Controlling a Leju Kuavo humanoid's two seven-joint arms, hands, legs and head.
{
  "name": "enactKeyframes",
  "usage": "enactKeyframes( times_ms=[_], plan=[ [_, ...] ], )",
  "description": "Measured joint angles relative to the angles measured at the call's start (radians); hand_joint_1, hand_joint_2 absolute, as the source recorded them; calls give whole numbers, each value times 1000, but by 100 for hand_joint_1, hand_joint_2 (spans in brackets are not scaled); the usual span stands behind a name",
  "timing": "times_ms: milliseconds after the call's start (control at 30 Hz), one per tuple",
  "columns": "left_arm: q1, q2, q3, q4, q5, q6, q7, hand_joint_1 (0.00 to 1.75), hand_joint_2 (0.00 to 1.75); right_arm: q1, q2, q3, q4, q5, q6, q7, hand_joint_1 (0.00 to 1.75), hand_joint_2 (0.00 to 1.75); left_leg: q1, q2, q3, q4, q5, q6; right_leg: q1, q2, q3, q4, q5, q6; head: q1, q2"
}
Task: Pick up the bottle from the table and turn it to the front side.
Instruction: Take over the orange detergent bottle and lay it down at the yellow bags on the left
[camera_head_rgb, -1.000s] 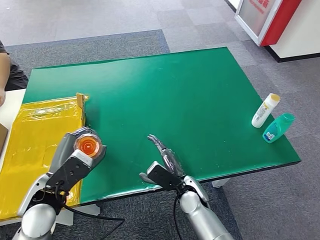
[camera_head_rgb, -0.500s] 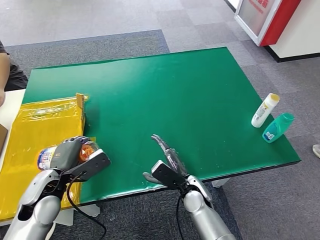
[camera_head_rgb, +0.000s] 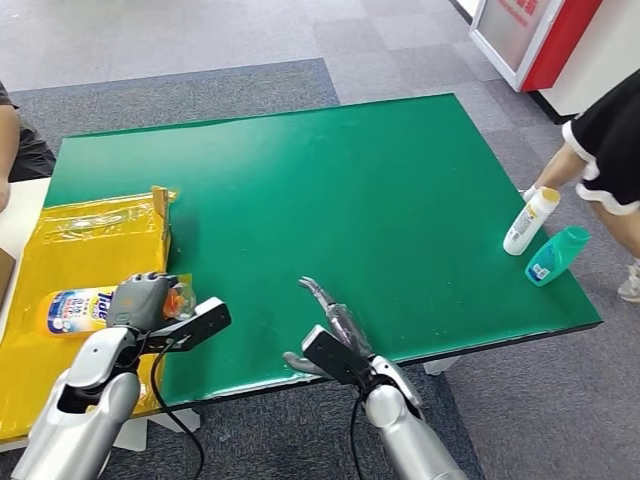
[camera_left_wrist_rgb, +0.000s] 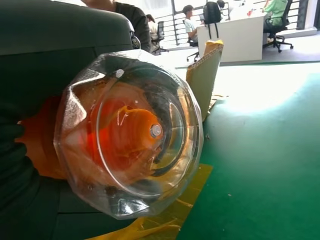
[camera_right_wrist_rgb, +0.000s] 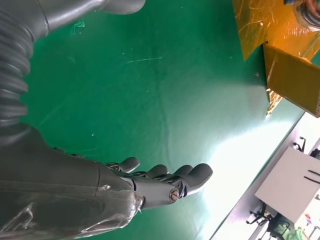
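Left hand (camera_head_rgb: 140, 300) grips bottle (camera_head_rgb: 79, 308) of orange liquid; right hand (camera_head_rgb: 332, 335) spread, empty

Only thing I can actually read from here is "Tide" on the label of the bottle (camera_head_rgb: 75, 308). The white bottle (camera_head_rgb: 530, 220) and teal bottle (camera_head_rgb: 555, 255) have labels too, but the print's too small to make out.

Open-plan office used as a robot test area: grey carpet tiles (camera_head_rgb: 226, 40) on the floor, a green-topped table (camera_head_rgb: 362, 190), white desks (camera_left_wrist_rgb: 234, 37) with office chairs (camera_left_wrist_rgb: 281, 22) and seated people (camera_left_wrist_rgb: 188, 20) in the background.
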Motion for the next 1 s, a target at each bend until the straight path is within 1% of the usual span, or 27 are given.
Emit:
enactKeyframes(
  times_ms=[100,133,167,200,233,267,300,333,367,567,767,1000],
  plan=[
    [-6,-5,11,40,-12,8,-11,175,175,1,0,-1,6,-4,4,-4,0,175,0,0,0,0,0,0,0,0,0,0,0,0,0,0],
    [-8,-7,15,52,-16,11,-15,171,175,1,0,-2,8,-5,5,-5,0,175,0,0,0,0,0,0,0,0,0,0,0,0,0,0],
    [-9,-10,18,64,-21,13,-17,160,175,2,0,-2,10,-6,6,-6,0,175,0,0,0,0,0,0,0,0,0,0,0,0,0,0],
    [-12,-12,21,74,-25,16,-19,144,175,2,0,-3,11,-7,6,-7,0,175,0,0,0,0,0,0,0,0,0,0,0,0,0,0],
    [-14,-14,24,84,-30,18,-20,111,175,3,0,-3,12,-8,6,-8,0,175,0,0,0,0,0,0,0,0,0,0,0,0,0,0],
    [-16,-16,26,93,-35,19,-20,71,175,3,0,-3,12,-9,7,-9,0,175,0,0,0,0,0,0,0,0,0,0,0,0,0,0],
    [-19,-17,28,101,-37,20,-20,39,175,3,0,-3,13,-10,8,-9,0,175,0,0,0,0,0,0,0,0,0,0,0,0,0,0],
    [-20,-19,30,108,-39,21,-20,11,175,3,0,-4,14,-11,8,-9,0,175,0,0,0,0,0,0,0,0,0,0,0,0,0,0],
    [-20,-21,32,116,-39,23,-20,1,175,4,0,-4,15,-11,8,-10,0,175,0,0,0,0,0,0,0,0,0,0,0,0,0,0],
    [-12,-37,52,152,-46,32,-20,0,175,9,0,-4,17,-14,12,-11,0,175,0,0,0,0,0,0,0,0,0,0,0,0,0,0],
    [-8,-54,69,159,-57,36,-20,0,175,13,0,-4,17,-16,13,-11,0,175,0,0,0,0,0,0,0,0,0,0,0,0,0,0],
    [15,-75,96,105,-48,36,-37,0,175,22,0,-9,15,-22,13,-10,0,175,0,0,0,0,0,0,0,0,0,0,0,0,0,0]
  ],
)
